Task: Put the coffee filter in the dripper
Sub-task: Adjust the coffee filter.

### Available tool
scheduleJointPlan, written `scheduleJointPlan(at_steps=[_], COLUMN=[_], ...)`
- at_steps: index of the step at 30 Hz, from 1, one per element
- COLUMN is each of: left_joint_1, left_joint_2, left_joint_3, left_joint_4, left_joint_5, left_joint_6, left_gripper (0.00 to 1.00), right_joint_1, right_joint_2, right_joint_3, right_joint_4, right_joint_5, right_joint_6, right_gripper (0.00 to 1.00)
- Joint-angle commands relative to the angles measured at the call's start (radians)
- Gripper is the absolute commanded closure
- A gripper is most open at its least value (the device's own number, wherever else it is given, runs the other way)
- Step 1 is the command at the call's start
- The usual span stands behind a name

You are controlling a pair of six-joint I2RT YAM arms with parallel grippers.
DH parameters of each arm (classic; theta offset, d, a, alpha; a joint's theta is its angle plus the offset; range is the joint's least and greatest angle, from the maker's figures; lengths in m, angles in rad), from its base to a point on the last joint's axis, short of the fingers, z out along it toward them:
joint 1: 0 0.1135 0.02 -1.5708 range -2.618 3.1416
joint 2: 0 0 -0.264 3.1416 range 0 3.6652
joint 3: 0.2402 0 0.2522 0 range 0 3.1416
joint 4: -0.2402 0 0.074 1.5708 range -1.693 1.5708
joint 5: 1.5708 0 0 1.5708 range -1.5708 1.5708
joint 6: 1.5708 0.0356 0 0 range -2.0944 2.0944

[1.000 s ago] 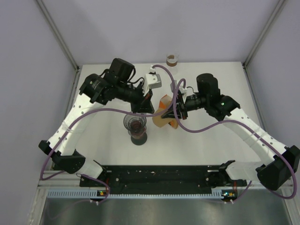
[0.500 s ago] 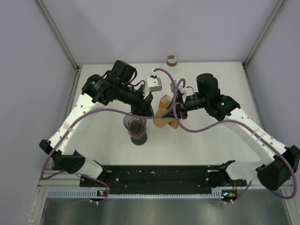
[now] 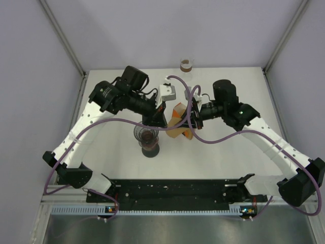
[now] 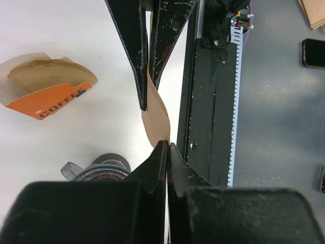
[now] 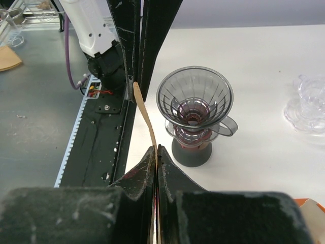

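Paper filter (image 4: 155, 122): was pinched flat by shut left jaws and right jaws.
Dripper (image 5: 195, 96): beside jaws; spreading was judged needed first.

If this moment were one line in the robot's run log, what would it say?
left gripper: shut on coffee filter | right gripper: shut on thin brown paper | dripper: empty | filter box: open
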Motion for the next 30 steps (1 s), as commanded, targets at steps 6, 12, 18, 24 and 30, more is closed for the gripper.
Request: scheduleJointPlan(at_steps=[6, 12, 18, 24, 30], left_joint_1=[-0.002, 0.023, 0.135, 0.175, 0.173], left_joint_2=[-0.038, -0.033, -0.024, -0.071, -0.1], left_joint_3=[0.005, 0.013, 0.088, 0.07, 0.151], left_joint_4=[0.047, 0.202, 0.242, 0.232, 0.199], left_joint_5=[-0.094, -0.337, -0.339, -0.099, 0.005], left_joint_6=[-0.036, -0.199, -0.289, -0.251, -0.214], left_gripper=[1.0, 1.0, 0.85, 0.5, 0.36], right_joint_1=[-0.001, -0.003, -0.004, -0.006, 0.0], right_joint_2=[0.001, -0.01, -0.054, -0.129, -0.106], right_joint_3=[0.059, 0.068, 0.068, 0.051, 0.085], right_joint_4=[0.002, 0.008, 0.091, 0.354, 0.641], right_joint_5=[-0.013, 0.025, 0.114, 0.252, 0.248], right_joint_6=[-0.018, -0.011, 0.049, 0.233, 0.492], right_gripper=[1.0, 1.0, 1.0, 1.0, 1.0])
